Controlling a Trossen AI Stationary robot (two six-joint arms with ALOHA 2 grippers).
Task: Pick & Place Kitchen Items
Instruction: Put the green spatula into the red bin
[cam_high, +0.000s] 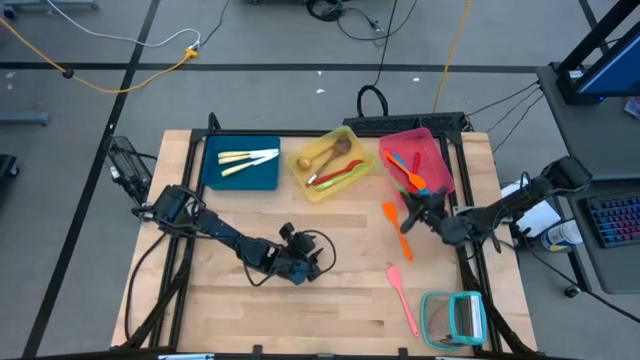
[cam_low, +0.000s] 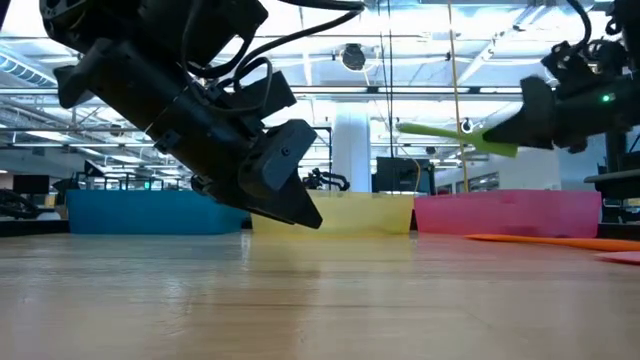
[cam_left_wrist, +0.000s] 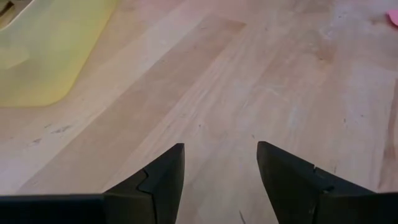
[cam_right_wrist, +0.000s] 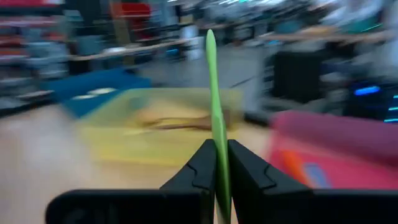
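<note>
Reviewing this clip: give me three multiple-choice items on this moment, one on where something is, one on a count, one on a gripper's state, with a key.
1. Where does the pink spatula lie?
A. in the blue tray
B. on the bare table, beside the teal rack
C. in the yellow tray

2. How many coloured trays stand along the table's far edge?
A. two
B. three
C. five

3. What is the right gripper doing?
A. gripping a green utensil
B. open, empty
C. gripping a wooden spoon

Key: 1 B, it rests on wood left of the teal rack. 2 B: blue tray, yellow tray, pink tray. 3 A, fingers clamp the green utensil.
</note>
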